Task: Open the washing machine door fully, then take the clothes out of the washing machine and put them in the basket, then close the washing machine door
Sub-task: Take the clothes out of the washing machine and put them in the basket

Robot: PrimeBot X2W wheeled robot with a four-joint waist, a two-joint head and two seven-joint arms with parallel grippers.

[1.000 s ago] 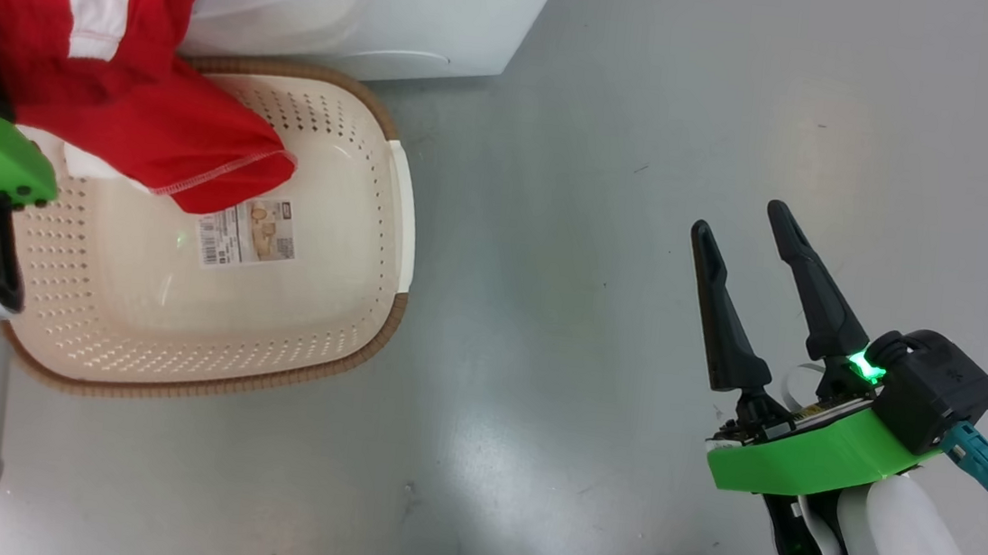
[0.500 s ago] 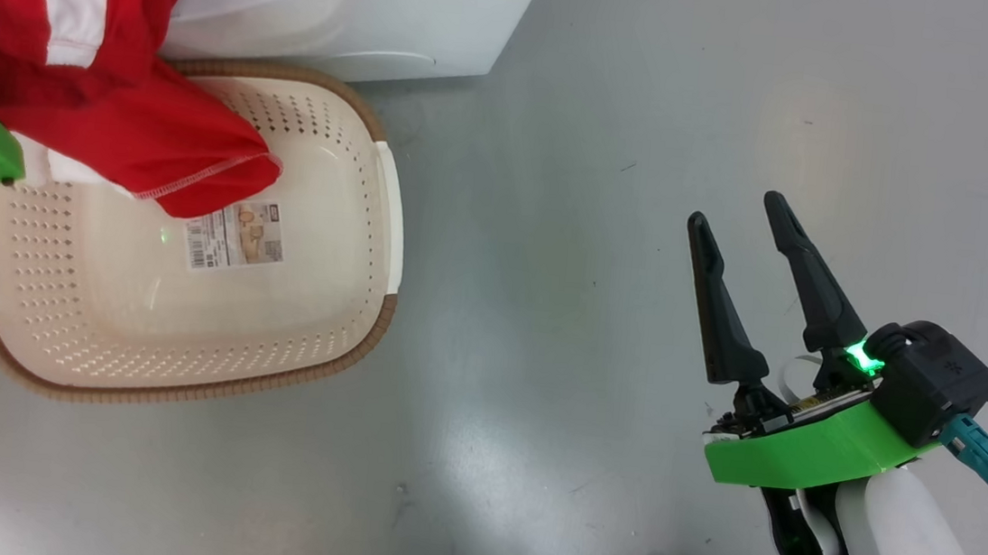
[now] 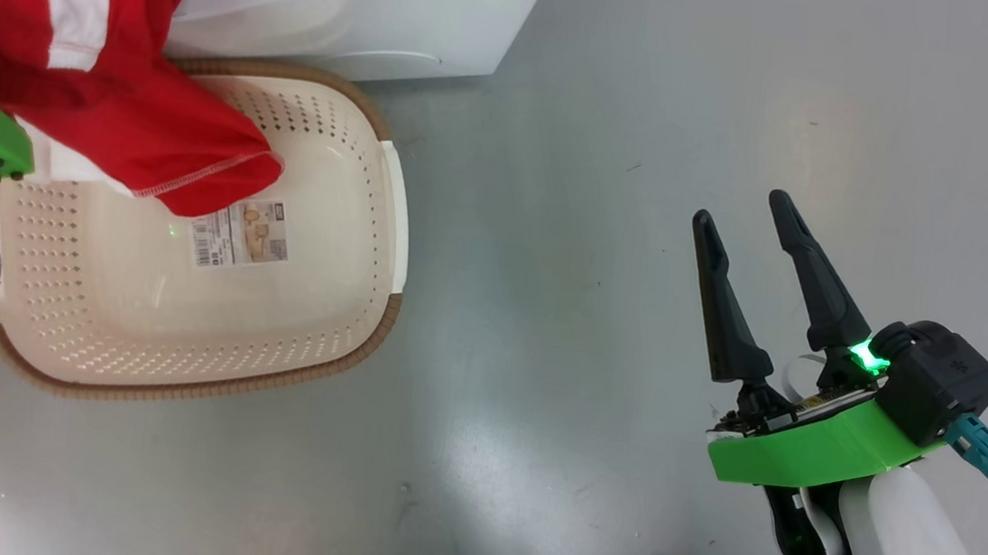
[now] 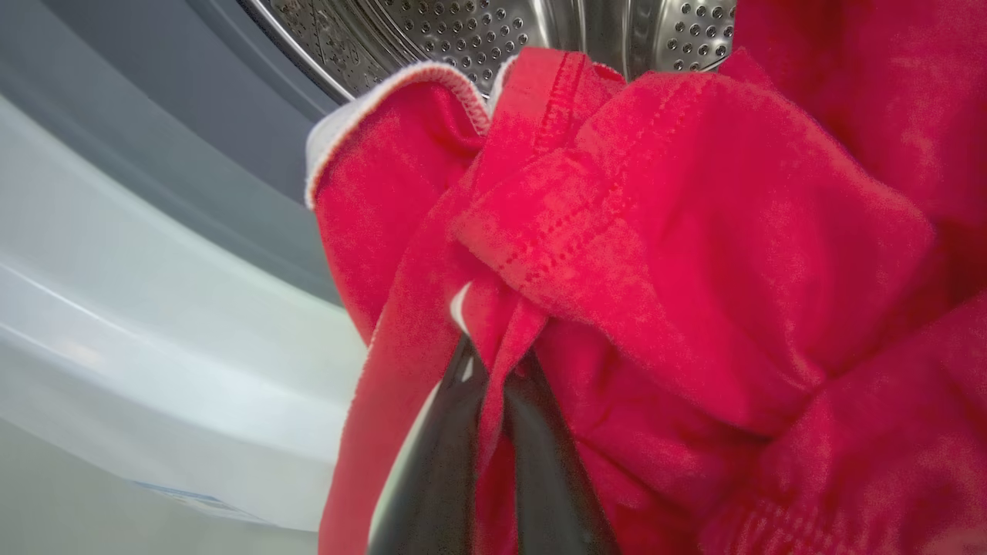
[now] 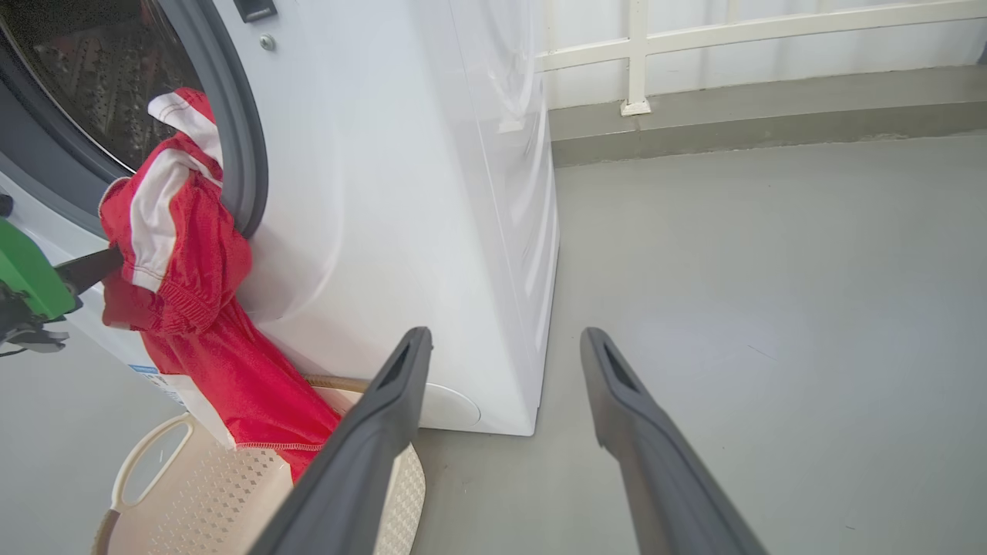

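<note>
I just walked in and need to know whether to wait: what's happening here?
The robot is unloading laundry. Its left gripper has its jaws shut on the red clothes, which trail out of the drum of the washing machine, their lower end hanging over the basket. The right gripper is open and holds nothing, poised above the floor off to the side.

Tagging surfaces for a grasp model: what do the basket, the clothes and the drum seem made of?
The basket: likely moulded plastic, cream, slightly glossy, with punched holes; its brown rim looks woven, perhaps imitation. The clothes: soft matte red knit fabric, judging by the stitched hems and folds. The drum: shiny perforated metal, probably stainless steel.
</note>
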